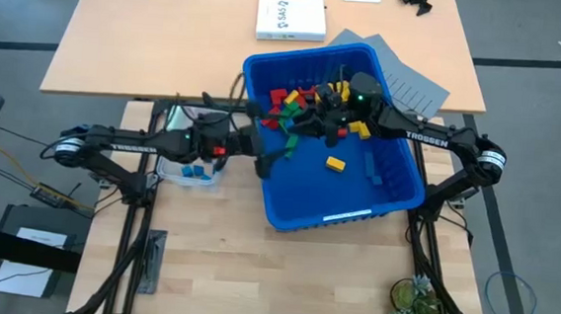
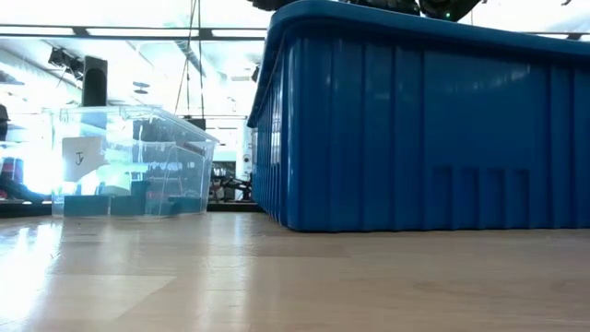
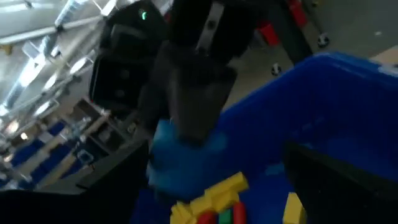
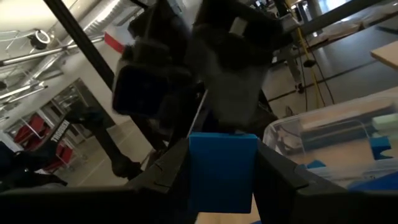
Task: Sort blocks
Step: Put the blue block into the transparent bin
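Wood of the bench (image 1: 213, 271) runs bare along its near edge. Just behind that stands the big blue bin (image 1: 396, 200), tilted a little on the bench and filling the middle and right of it. To the left of the bin, against the bench's left edge, sits a small clear tub (image 2: 138, 161) with a few blue blocks (image 1: 197, 172) in its bottom.

Inside the bin the loose blocks (image 1: 289, 103) lie mostly heaped toward its far left corner: red, yellow and green ones mixed together. A single yellow block (image 1: 335, 163) lies apart near the middle of the floor, and a blue one (image 1: 372, 166) lies to the right of it.

The two arms meet over the bin's left wall. The right gripper (image 4: 222, 171) reaches in from the right, and its two fingers are closed partway around a blue block (image 4: 222, 168), which they grip by its sides. The left gripper (image 1: 273, 155) comes from the left over the tub and faces it with its fingers spread wide and nothing between them; the blue block hangs right in front of it, above yellow and red pieces.

Beyond the bin, on the far table, lie a white box (image 1: 290, 19) and a grey sheet (image 1: 409, 82).
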Available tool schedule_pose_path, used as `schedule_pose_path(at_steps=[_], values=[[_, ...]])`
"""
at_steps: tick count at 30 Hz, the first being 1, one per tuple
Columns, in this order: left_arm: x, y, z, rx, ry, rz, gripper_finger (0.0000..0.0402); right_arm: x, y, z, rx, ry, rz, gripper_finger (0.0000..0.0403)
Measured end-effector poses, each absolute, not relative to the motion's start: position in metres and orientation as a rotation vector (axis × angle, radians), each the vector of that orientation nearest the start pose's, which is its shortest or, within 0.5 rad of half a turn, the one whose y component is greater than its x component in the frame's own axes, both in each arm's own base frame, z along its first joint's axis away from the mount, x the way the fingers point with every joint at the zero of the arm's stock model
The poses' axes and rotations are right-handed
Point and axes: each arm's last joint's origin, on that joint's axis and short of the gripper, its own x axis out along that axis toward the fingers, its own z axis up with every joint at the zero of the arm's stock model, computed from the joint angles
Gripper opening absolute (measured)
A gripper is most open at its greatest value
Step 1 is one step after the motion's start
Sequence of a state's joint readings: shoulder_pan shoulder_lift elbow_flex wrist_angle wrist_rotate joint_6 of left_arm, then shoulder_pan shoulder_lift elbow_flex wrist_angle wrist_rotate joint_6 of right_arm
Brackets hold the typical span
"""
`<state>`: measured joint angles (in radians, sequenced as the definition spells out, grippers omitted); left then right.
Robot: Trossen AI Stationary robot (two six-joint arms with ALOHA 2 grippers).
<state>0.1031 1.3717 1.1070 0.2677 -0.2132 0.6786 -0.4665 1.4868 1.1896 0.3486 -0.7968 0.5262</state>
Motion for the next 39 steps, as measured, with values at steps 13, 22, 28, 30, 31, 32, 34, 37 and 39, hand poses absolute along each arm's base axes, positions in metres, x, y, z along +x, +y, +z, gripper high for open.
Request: schedule_pose_path(at_steps=[13,22,28,30,31,32,34,37,39], values=[[0.328,0.039,0.351,0.696,0.039,0.332,0.0341,0.314,-0.127,0.356,0.491,0.053,0.342,0.0133],[0.328,0.041,0.351,0.774,0.078,0.392,0.0201,0.315,-0.126,0.355,0.504,0.060,0.342,0.0135],[0.327,0.041,0.352,0.781,0.077,0.411,0.0183,0.317,-0.123,0.356,0.520,0.049,0.320,0.0168],[0.327,0.040,0.353,0.752,0.075,0.434,0.0189,0.316,-0.126,0.357,0.527,0.039,0.317,0.0187],[0.327,0.038,0.353,0.731,0.077,0.457,0.0194,0.314,-0.128,0.358,0.526,0.034,0.312,0.0196],[0.326,0.036,0.354,0.697,0.078,0.491,0.0198,0.311,-0.130,0.360,0.523,0.027,0.308,0.0204],[0.321,0.033,0.358,0.624,0.089,0.587,0.0200,0.301,-0.133,0.369,0.499,-0.002,0.315,0.0219],[0.313,0.029,0.366,0.589,0.128,0.693,0.0191,0.282,-0.132,0.392,0.429,-0.075,0.325,0.0235],[0.307,0.027,0.369,0.568,0.175,0.741,0.0176,0.271,-0.131,0.401,0.390,-0.097,0.330,0.0243]])
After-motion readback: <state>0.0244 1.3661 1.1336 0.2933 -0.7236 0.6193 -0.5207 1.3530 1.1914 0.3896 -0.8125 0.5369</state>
